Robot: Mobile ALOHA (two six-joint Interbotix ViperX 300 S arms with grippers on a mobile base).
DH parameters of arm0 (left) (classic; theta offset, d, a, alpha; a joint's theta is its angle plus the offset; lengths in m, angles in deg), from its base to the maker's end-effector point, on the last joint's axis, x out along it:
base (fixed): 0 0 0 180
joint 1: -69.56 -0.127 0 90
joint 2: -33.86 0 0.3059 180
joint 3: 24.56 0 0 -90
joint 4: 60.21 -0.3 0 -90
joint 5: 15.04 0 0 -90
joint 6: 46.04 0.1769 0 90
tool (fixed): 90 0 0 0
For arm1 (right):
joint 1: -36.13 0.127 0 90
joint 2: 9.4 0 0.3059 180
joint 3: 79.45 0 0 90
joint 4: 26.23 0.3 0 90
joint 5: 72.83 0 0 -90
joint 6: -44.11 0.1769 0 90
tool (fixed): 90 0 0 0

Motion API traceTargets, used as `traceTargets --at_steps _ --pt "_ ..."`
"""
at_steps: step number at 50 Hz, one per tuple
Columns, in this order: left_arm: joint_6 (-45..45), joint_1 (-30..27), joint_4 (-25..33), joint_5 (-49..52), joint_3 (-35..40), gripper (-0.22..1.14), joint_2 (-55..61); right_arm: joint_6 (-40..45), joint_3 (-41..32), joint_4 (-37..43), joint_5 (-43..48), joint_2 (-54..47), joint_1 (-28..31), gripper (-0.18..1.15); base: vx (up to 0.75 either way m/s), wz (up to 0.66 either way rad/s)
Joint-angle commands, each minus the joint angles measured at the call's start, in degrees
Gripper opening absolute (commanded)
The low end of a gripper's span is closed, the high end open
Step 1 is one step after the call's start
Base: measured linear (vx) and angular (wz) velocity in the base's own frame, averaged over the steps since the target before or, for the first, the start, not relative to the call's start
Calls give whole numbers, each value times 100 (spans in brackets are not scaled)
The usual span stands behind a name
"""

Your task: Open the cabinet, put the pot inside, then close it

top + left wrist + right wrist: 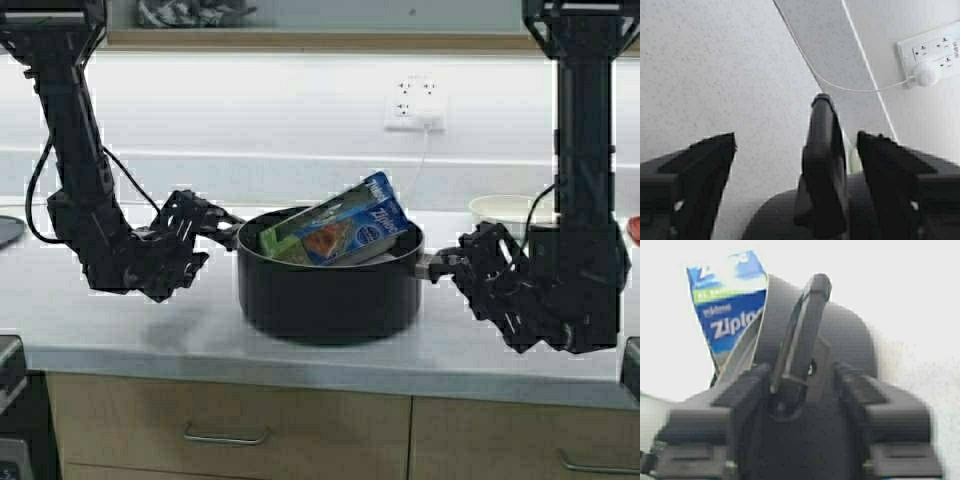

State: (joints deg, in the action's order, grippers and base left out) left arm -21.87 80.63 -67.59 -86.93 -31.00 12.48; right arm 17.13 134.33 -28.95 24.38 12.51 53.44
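A grey speckled kitchen counter (120,300) runs beneath a white wall with a power outlet (415,103), drawers (225,430) below its front edge. The black pot (330,285) sits in the middle of the counter, a blue Ziploc box (345,230) leaning out of it. My left gripper (222,228) is at the pot's left handle (824,165), fingers spread wide on either side, not touching it. My right gripper (445,265) is at the right handle (800,340), fingers also apart, with gaps beside the loop. A white bowl (505,212) stands behind my right arm.
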Motion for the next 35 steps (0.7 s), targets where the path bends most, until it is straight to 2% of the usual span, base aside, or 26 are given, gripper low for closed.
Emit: traceTargets --at_steps 1,6,9,13,16,20,24,35 --pt "-9 0 -9 167 132 95 -105 35 -149 -18 35 26 18 62 0 0" --pt "-9 0 -9 422 246 71 -88 272 -290 -18 35 -97 18 48 0 0" --pt "-9 0 -9 562 290 46 -88 483 -343 0 35 -176 18 38 0 0" --pt "-9 0 9 633 299 6 -97 747 -360 18 35 -237 18 24 0 0" --pt "0 0 26 633 290 -12 -105 817 -360 26 44 -246 18 12 0 0" --pt "9 0 26 633 246 -3 -132 817 -343 26 105 -220 18 1 0 0" --pt "9 0 35 589 132 7 -167 835 -308 18 132 -141 18 3 0 0" --pt "141 44 79 -229 -606 1 -598 721 202 -70 343 431 26 5 0 0"
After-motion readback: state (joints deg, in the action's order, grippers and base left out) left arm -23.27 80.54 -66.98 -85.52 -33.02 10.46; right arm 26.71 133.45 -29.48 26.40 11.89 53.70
